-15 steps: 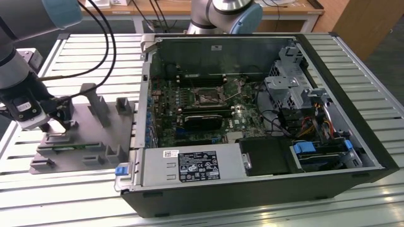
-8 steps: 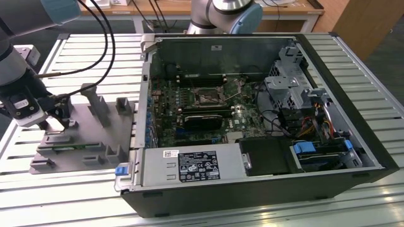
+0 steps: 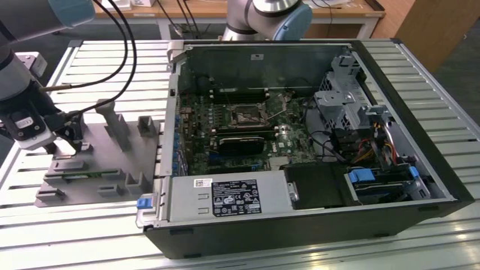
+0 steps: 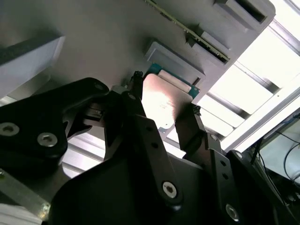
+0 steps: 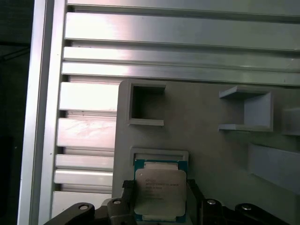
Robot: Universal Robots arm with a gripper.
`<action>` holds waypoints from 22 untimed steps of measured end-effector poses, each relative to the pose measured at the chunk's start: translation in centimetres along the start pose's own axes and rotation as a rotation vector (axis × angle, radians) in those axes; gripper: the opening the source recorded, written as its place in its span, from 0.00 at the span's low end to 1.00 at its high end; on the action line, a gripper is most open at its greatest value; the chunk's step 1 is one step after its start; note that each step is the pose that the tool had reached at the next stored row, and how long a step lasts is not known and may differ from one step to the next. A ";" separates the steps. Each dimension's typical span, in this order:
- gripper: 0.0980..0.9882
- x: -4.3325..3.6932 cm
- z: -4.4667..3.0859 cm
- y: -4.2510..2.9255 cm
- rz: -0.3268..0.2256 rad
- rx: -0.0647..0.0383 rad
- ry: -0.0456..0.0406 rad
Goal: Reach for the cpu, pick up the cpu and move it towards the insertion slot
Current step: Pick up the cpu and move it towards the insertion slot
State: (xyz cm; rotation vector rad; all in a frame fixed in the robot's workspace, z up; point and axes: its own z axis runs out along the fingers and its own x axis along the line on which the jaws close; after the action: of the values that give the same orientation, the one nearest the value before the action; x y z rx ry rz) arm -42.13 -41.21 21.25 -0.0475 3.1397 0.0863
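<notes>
Nearest, in both wrist views, black claw (image 4: 165, 93) (image 5: 159, 185) closed on the chip (image 5: 159, 192), fingers gripping its edges. Chip lying flat in a pocket of the grey holder (image 5: 211, 154) on the slatted table (image 3: 90, 67). Socket (image 3: 246, 115) well apart, inside the open computer case (image 3: 300, 230), toward the exterior view's right.

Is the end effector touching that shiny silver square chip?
Yes. In the first wrist view the end effector grips the shiny silver square cpu by its edges.
</notes>
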 end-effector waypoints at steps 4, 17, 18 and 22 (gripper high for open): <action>0.48 0.00 -0.14 0.01 0.000 -0.001 0.0000; 0.48 0.00 -0.69 0.04 0.000 -0.005 -0.0003; 0.48 0.00 -0.74 0.04 0.000 -0.005 -0.0002; 0.48 0.00 -1.00 0.06 0.000 -0.006 -0.0001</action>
State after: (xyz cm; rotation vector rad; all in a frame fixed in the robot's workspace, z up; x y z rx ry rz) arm -42.13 -41.20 22.25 -0.0474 3.1394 0.0953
